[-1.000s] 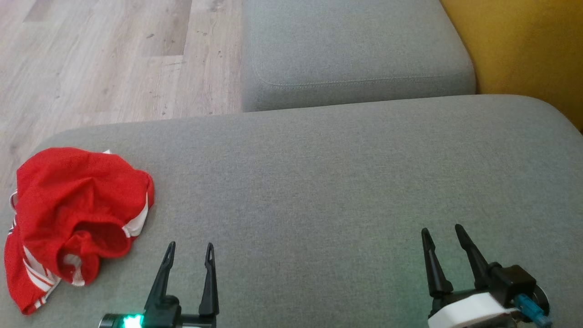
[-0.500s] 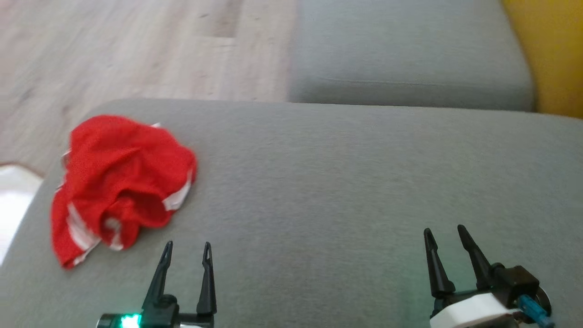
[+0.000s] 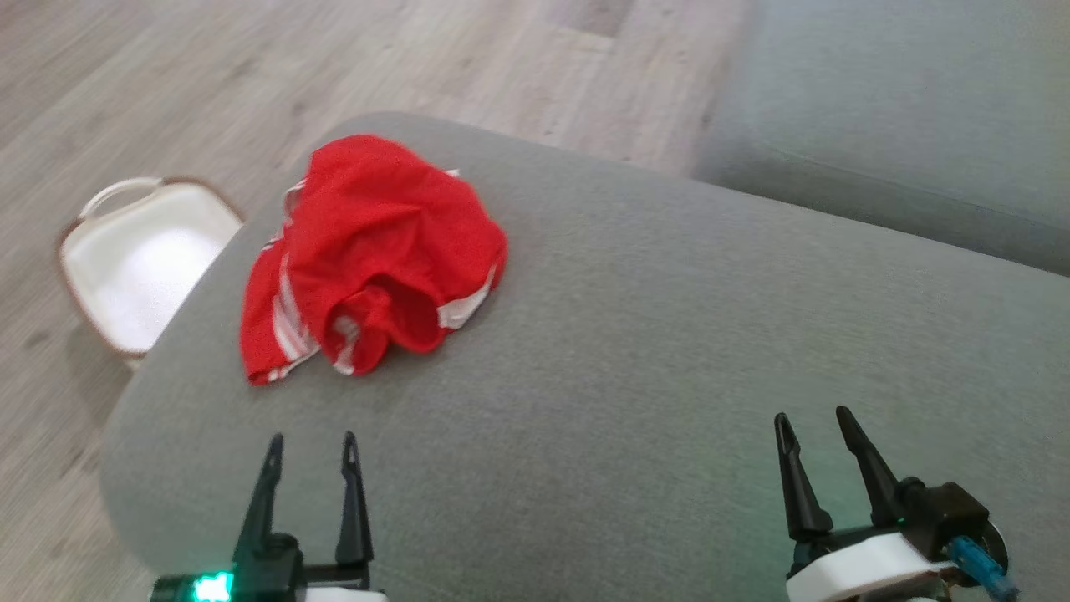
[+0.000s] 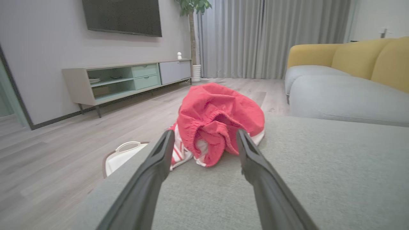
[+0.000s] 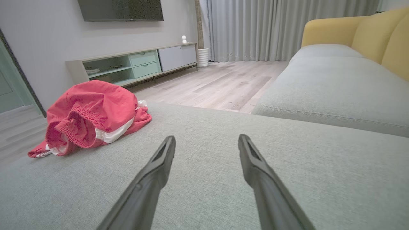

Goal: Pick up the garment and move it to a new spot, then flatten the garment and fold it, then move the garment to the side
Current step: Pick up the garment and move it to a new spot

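garment bunched, basket partly behind cushion

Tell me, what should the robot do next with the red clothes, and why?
Probably reach the left gripper forward to the red garment. Its jaws are open and empty, the garment lies crumpled on the grey cushion just ahead of it, and the right gripper is much farther away.

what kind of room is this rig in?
Looks like a home living room: a wall-mounted TV above a low cabinet, a grey and yellow sofa, and floor-length curtains over wood flooring.
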